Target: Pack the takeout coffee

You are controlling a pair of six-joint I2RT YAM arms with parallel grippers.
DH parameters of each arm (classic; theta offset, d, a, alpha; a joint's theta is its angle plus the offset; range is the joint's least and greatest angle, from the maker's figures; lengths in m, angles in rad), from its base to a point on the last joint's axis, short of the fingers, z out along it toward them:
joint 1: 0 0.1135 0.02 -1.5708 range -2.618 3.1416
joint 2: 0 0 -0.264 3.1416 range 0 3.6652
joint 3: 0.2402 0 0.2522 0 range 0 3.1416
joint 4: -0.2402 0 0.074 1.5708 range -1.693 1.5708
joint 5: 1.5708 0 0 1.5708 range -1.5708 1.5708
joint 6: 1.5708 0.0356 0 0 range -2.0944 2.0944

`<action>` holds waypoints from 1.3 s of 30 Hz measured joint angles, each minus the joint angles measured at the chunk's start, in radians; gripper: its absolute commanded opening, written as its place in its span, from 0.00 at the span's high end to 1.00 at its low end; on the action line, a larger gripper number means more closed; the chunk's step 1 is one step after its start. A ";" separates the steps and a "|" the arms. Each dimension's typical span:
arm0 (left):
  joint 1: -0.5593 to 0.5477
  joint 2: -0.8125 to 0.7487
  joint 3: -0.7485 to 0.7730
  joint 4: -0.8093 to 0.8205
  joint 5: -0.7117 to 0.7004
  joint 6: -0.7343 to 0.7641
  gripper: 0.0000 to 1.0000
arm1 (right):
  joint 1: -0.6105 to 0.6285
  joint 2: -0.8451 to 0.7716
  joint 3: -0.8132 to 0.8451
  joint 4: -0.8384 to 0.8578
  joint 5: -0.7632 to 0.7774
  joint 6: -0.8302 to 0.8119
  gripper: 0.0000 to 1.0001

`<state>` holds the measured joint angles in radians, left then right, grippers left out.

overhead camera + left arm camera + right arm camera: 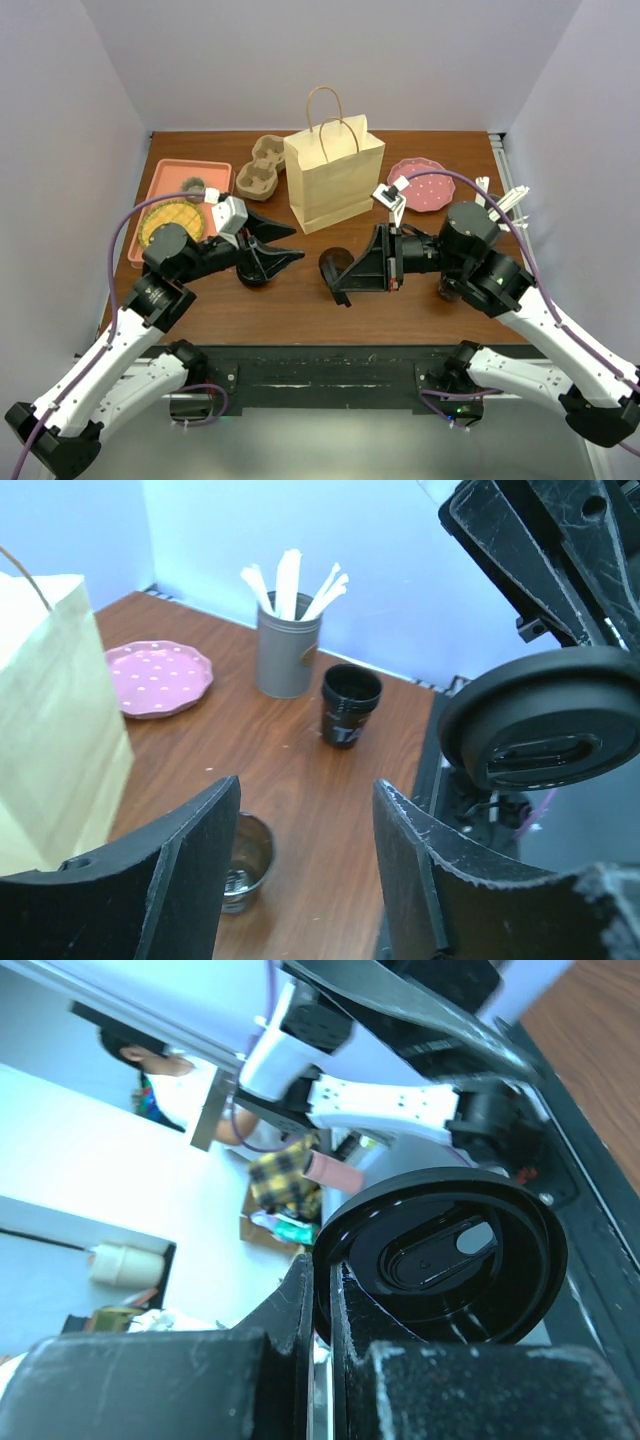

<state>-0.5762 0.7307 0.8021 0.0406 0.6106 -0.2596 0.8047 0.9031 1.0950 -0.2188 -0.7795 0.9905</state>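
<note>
My right gripper (347, 284) is shut on the rim of a black plastic coffee lid (334, 266) and holds it on edge above the table's middle. The right wrist view shows the fingers (300, 1300) pinching that lid (450, 1260). The lid also shows in the left wrist view (545, 730). A black tapered coffee cup (350, 705) stands open, without a lid, beside a grey tin; the right arm hides it in the top view. My left gripper (296, 245) is open and empty, facing the lid, as its wrist view (305, 800) shows.
A brown paper bag (333, 180) stands upright at the centre back. A tan cup carrier (262, 165) and an orange tray (165, 180) lie back left. A pink plate (418, 183) and a grey tin of sticks (288, 650) are at the right. A small dark cup (245, 855) sits under the lid in the right gripper.
</note>
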 measured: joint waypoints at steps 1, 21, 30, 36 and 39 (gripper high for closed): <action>0.000 0.001 -0.003 0.006 0.003 -0.014 0.40 | 0.000 0.001 0.000 0.019 0.000 0.013 1.00; -0.003 0.066 -0.082 0.222 0.082 -0.425 0.49 | 0.000 -0.012 -0.067 0.082 0.114 0.067 1.00; -0.012 0.063 -0.111 0.295 0.141 -0.488 0.49 | 0.000 -0.024 -0.090 0.133 0.143 0.101 1.00; -0.014 0.071 -0.113 0.299 0.144 -0.489 0.48 | 0.000 -0.012 -0.090 0.200 0.157 0.133 1.00; -0.014 0.085 -0.113 0.312 0.144 -0.491 0.48 | 0.000 0.000 -0.092 0.227 0.159 0.146 1.00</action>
<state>-0.5907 0.8158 0.6888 0.3531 0.7547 -0.7502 0.8047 0.9035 1.0035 0.0078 -0.6205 1.1362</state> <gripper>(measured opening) 0.515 0.038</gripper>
